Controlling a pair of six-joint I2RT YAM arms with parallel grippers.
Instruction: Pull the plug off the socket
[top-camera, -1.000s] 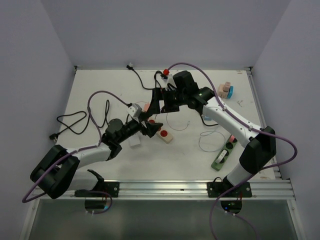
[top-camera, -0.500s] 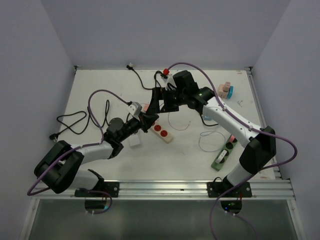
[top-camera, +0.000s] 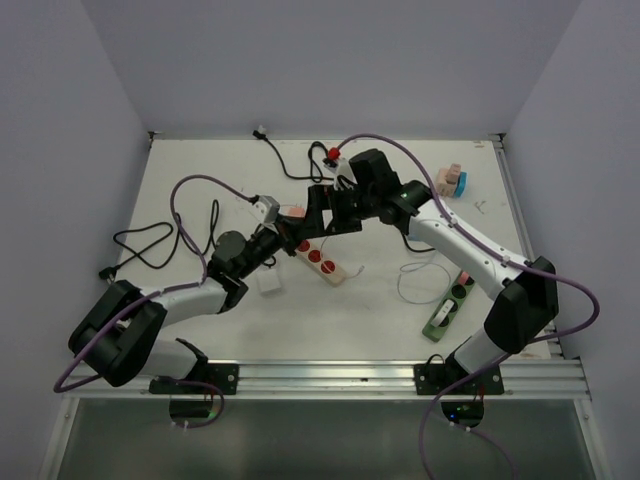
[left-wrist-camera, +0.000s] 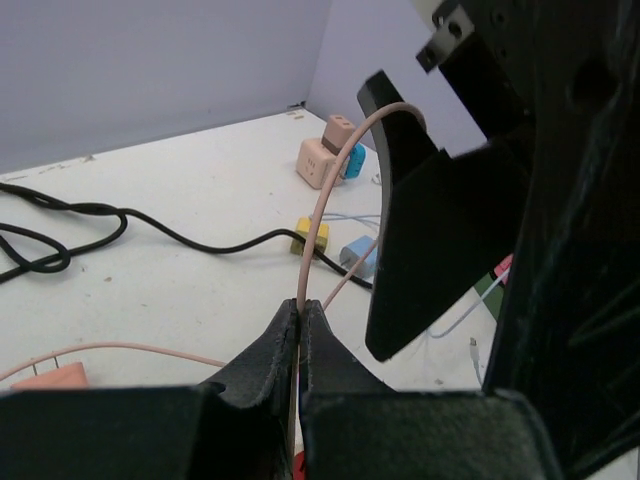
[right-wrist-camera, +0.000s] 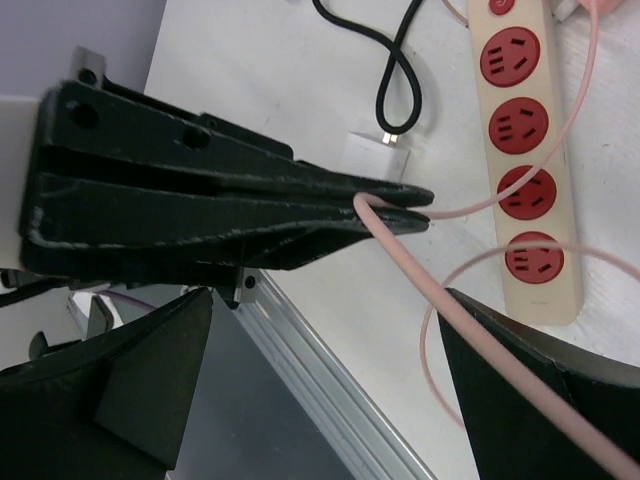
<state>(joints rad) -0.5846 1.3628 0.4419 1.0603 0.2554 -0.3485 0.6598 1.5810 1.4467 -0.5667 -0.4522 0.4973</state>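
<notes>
The socket is a cream power strip with red outlets; the outlets that show are empty. A thin pink cable loops over it. A pink block, perhaps the plug, lies at the strip's far end; whether it is seated I cannot tell. My left gripper is shut on the pink cable, which is pinched at the fingertips. My right gripper hangs open just above it, with the left fingers and the cable between its jaws.
Black cables trail across the left and back. A white adapter lies by the left arm. A green strip, a white cable and pink and blue adapters sit on the right. A metal rail lines the near edge.
My left gripper has closed on the pink cable and moved a little toward the back. The right gripper has barely moved.
</notes>
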